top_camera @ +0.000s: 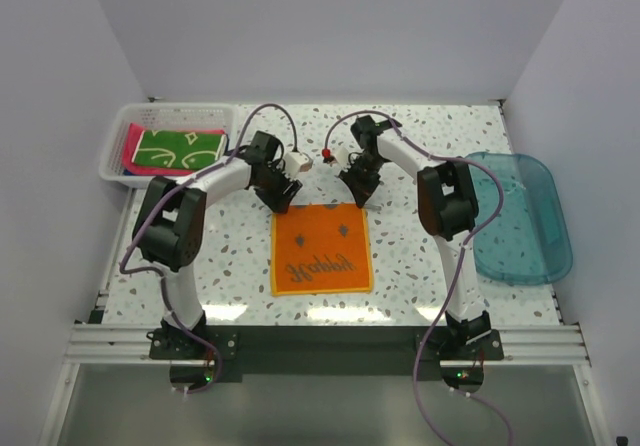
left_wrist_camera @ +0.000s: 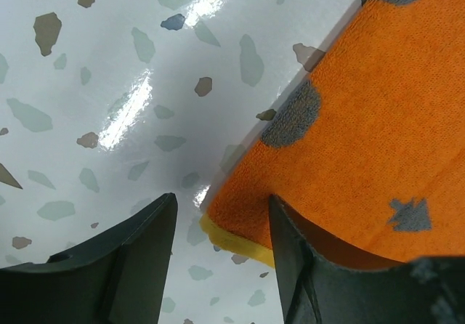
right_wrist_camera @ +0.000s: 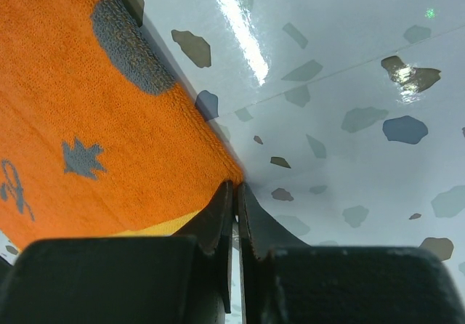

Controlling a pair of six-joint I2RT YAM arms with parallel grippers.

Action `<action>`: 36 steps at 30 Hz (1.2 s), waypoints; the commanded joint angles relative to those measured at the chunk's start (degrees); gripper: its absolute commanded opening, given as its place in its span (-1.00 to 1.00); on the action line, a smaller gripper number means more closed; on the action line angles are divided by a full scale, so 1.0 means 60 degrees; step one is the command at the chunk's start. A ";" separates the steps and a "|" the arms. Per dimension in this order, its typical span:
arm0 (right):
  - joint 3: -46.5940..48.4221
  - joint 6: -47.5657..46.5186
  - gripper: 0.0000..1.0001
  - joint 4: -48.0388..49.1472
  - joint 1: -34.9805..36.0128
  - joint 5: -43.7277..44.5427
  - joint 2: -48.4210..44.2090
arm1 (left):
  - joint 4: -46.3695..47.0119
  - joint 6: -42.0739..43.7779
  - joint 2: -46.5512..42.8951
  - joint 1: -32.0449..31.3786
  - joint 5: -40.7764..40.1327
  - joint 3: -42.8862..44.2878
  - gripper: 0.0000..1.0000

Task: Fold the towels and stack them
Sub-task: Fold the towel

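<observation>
only the top view takes in the whole orange towel: it lies flat and square on the speckled desk, midway between the two arms, with grey mirrored lettering across its near half and two small grey marks farther back. that view also shows a green towel with a yellow pattern lying over a pink towel in the white basket at the far left, and a clear blue tub at the right edge. from above, the left tool sits at the orange towel's far left corner and the right tool at its far right corner, but how the fingers stand cannot be read there

the wrist views settle that. the left tool is spread wide, one finger over bare desk and the other over the cloth, with the corner and a strip of yellow edging between them. the right tool is pressed together on the very tip of the other corner, with yellow showing beside its left finger

in both wrist views the towel is cut off by the frame, showing only grey blobs and small leaf shapes on looped orange pile, plus a bit of the lettering in the right one. the pink towel is mostly covered by the green one
</observation>
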 commanded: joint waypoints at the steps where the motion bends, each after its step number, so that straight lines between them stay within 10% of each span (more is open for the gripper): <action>1: -0.0022 -0.0208 -0.98 -0.0280 0.0037 0.0409 0.0262 | -0.0047 0.0211 0.0265 0.0148 0.0110 0.0243 0.16; 16: -0.0462 0.0143 -1.00 0.0130 0.0125 0.1038 -0.0104 | -0.0647 0.0210 0.0998 0.0309 -0.0227 -0.0108 -0.35; 23: -0.0667 0.0363 -1.00 0.0467 0.0110 0.1215 -0.0514 | -0.0926 0.0313 0.1145 0.0294 -0.0022 -0.0226 -0.99; 36: -0.0784 0.1417 -1.00 0.2400 0.0096 0.2210 -0.2153 | 0.0098 0.0708 0.0048 0.0338 -0.0358 0.1488 -1.00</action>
